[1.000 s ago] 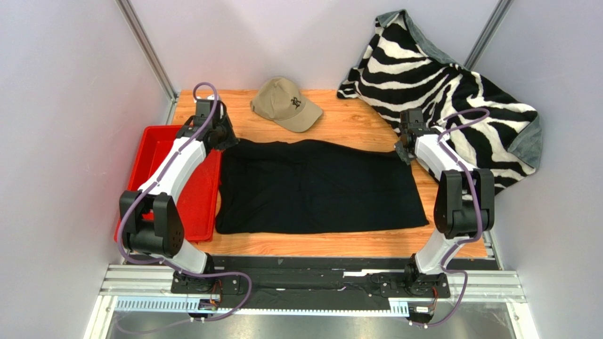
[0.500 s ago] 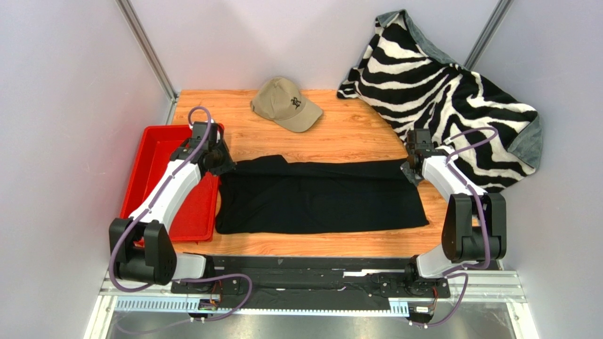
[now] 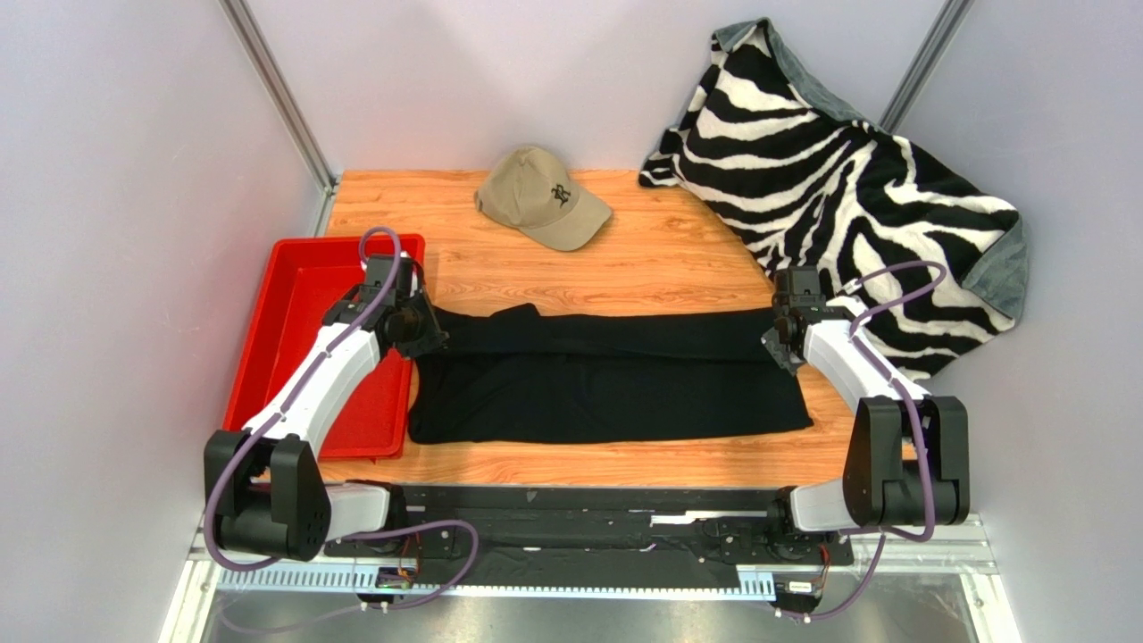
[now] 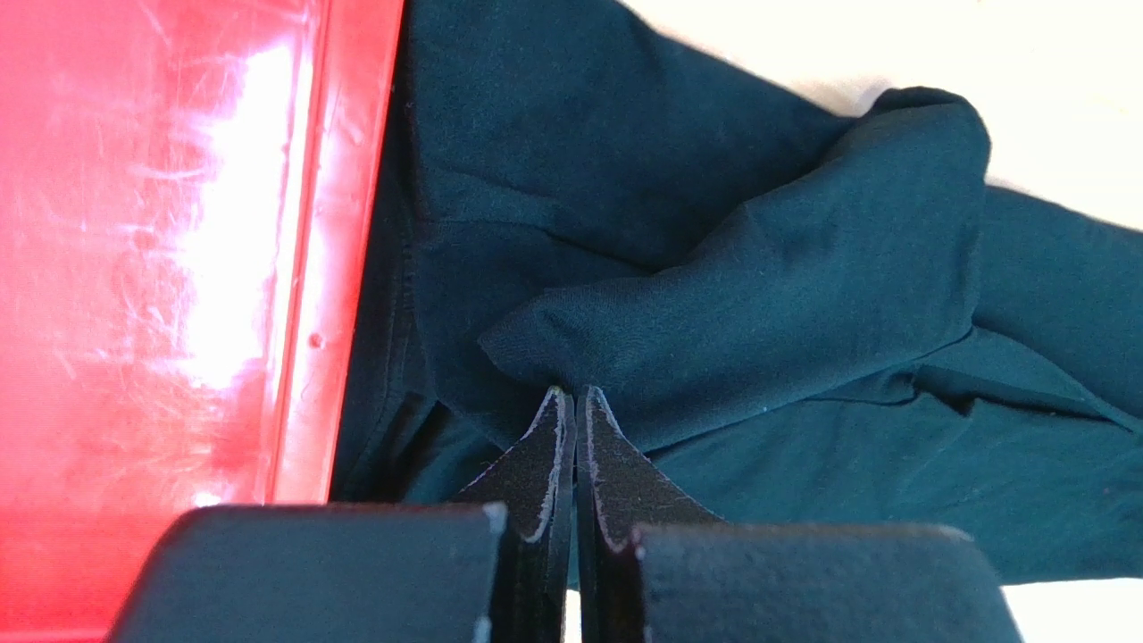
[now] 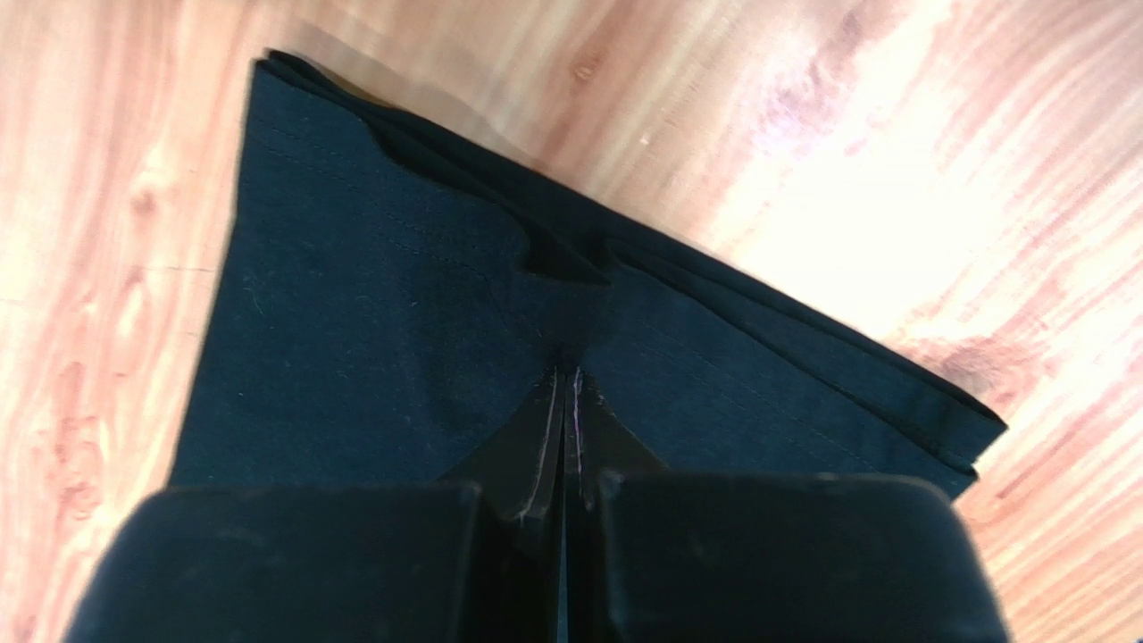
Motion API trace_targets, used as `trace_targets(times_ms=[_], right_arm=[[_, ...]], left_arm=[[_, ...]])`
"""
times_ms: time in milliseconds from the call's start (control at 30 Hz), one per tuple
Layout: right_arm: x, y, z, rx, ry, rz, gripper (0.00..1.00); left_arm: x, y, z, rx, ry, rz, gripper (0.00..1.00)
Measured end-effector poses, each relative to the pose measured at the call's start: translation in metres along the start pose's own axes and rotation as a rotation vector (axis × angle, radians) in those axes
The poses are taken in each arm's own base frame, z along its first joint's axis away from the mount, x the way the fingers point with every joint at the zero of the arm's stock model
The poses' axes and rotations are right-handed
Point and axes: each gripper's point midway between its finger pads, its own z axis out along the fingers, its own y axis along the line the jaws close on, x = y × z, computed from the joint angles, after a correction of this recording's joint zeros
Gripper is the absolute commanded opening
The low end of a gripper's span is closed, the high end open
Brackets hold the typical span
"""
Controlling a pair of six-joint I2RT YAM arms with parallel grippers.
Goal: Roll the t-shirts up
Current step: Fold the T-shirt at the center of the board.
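A black t-shirt (image 3: 604,395) lies spread across the wooden table (image 3: 658,255), its far edge doubled over toward the near side. At the shirt's far left corner, my left gripper (image 3: 421,331) is shut on a fold of the cloth. In the left wrist view the jaws (image 4: 574,395) pinch a raised flap of the t-shirt (image 4: 805,268). At the far right corner, my right gripper (image 3: 780,340) is shut on the folded edge. In the right wrist view its jaws (image 5: 566,375) bite into the layered t-shirt (image 5: 376,322).
A red tray (image 3: 289,288) sits at the table's left, its wall touching the shirt's left side (image 4: 336,268). A tan cap (image 3: 543,197) rests at the back. A zebra-striped blanket (image 3: 859,188) is heaped at the back right.
Both grippers have come toward the near edge, carrying the shirt's far edge with them. The far part now lies folded over the rest, so the shirt covers a narrower band.
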Motion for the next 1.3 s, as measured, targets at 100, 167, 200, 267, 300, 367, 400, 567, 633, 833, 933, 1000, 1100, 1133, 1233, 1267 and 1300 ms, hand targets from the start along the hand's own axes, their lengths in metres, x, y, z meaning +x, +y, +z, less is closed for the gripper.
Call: trace_targets(times_ms=[100, 167, 200, 267, 300, 367, 400, 567, 633, 833, 933, 1000, 1100, 1133, 1233, 1267, 1300], right_arm=[[0.003, -0.003, 0.001, 0.004, 0.006, -0.006, 0.00], [0.005, -0.004, 0.001, 0.006, 0.011, -0.010, 0.00], [0.005, -0.005, 0.002, 0.007, 0.013, -0.013, 0.00], [0.006, -0.006, 0.002, 0.008, 0.015, -0.017, 0.00], [0.006, -0.006, 0.002, 0.009, 0.015, -0.018, 0.00], [0.007, -0.006, 0.002, 0.007, 0.018, -0.023, 0.00], [0.007, -0.006, 0.002, 0.006, 0.020, -0.025, 0.00], [0.010, -0.004, 0.004, -0.009, 0.030, -0.041, 0.14], [0.013, -0.002, 0.004, -0.020, 0.046, -0.057, 0.34], [0.018, 0.013, -0.006, -0.096, 0.098, -0.150, 0.48], [0.016, 0.040, -0.023, -0.186, 0.100, -0.219, 0.50], [0.022, 0.064, -0.038, -0.280, 0.113, -0.269, 0.51], [0.047, 0.113, -0.066, -0.459, 0.172, -0.374, 0.54], [0.056, 0.127, -0.073, -0.500, 0.191, -0.410, 0.54], [0.098, 0.197, -0.100, -0.674, 0.246, -0.549, 0.57], [0.109, 0.215, -0.108, -0.723, 0.257, -0.578, 0.60], [0.126, 0.236, -0.117, -0.781, 0.277, -0.611, 0.61]], left_arm=[[0.004, 0.002, 0.001, -0.005, 0.010, 0.000, 0.00], [0.006, 0.003, 0.000, -0.005, 0.008, 0.000, 0.00], [0.007, 0.004, -0.001, -0.004, 0.007, 0.001, 0.00], [0.008, 0.005, -0.003, 0.000, 0.001, 0.001, 0.00], [0.009, 0.005, -0.004, 0.002, -0.001, 0.001, 0.00], [0.012, 0.006, -0.004, 0.006, -0.001, -0.002, 0.00], [0.015, 0.007, -0.003, 0.004, 0.003, -0.003, 0.00], [0.032, 0.014, 0.002, -0.004, 0.047, -0.019, 0.36], [0.034, 0.011, 0.002, 0.012, 0.056, -0.022, 0.45], [0.017, -0.015, -0.023, 0.133, 0.006, 0.033, 0.48], [-0.013, -0.043, -0.040, 0.177, -0.064, 0.111, 0.47], [-0.032, -0.063, -0.044, 0.184, -0.105, 0.158, 0.43], [-0.047, -0.075, -0.025, 0.135, -0.097, 0.186, 0.42], [-0.045, -0.072, -0.015, 0.111, -0.081, 0.188, 0.42], [-0.030, -0.054, 0.020, 0.001, 0.010, 0.181, 0.41], [-0.024, -0.048, 0.029, -0.030, 0.040, 0.175, 0.41], [-0.018, -0.043, 0.037, -0.057, 0.063, 0.171, 0.41]])
